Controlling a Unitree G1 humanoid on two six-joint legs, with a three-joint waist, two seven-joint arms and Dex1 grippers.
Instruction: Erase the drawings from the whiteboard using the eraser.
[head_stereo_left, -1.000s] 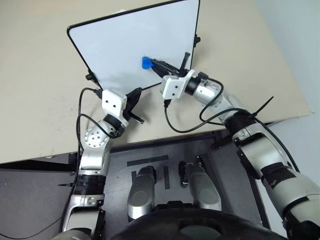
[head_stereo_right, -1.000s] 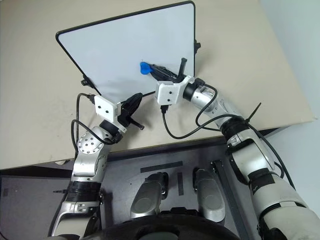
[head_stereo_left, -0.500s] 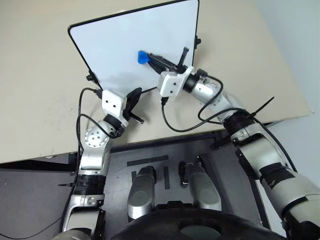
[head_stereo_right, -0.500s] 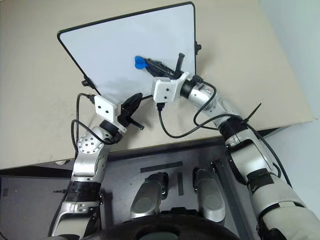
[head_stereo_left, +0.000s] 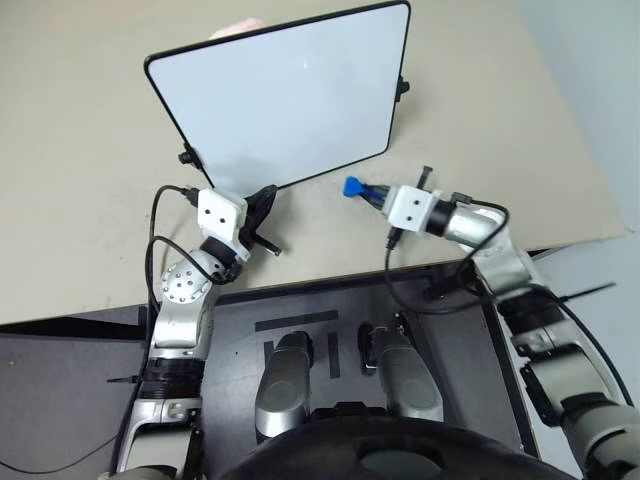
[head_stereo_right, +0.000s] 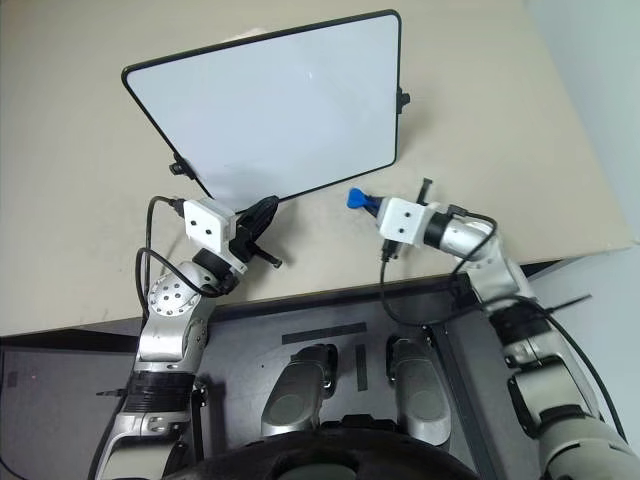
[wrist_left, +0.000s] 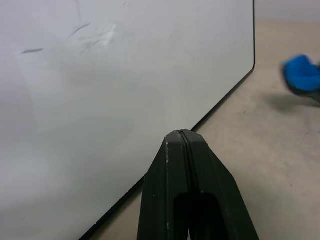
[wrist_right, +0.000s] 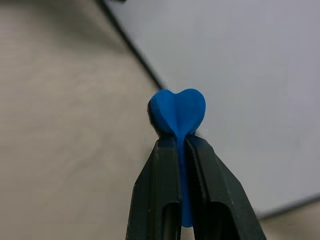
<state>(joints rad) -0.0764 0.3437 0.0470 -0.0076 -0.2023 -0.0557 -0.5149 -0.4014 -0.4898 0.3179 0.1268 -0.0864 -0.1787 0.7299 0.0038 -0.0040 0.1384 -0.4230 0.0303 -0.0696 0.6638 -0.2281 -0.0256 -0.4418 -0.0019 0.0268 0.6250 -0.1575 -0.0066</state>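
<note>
The whiteboard (head_stereo_left: 285, 95) is the biggest thing here, standing tilted up on the tan table (head_stereo_left: 80, 200) ahead of both hands. Its near edge runs just past the left gripper (head_stereo_left: 263, 203), whose two fingers are pressed together on nothing, their tips at the black frame. A board like this looks stiff, light and slick, so it would likely slide if wiped hard; pinning its frame at the near edge seems the sensible hold.

The right gripper (head_stereo_left: 369, 191) sits off the board, beside its near right corner, clamped on the eraser (head_stereo_left: 352, 185), whose blue end sticks out beyond the fingertips. The eraser has a thin stem: in the right wrist view its end is a heart shape beyond where the fingers pinch it. It probably wants a firm, deep pinch.

From the head views the board looks clean. The left wrist view adds faint grey smears (wrist_left: 95, 37) far from the fingertips; no red or blue drawings are visible.
</note>
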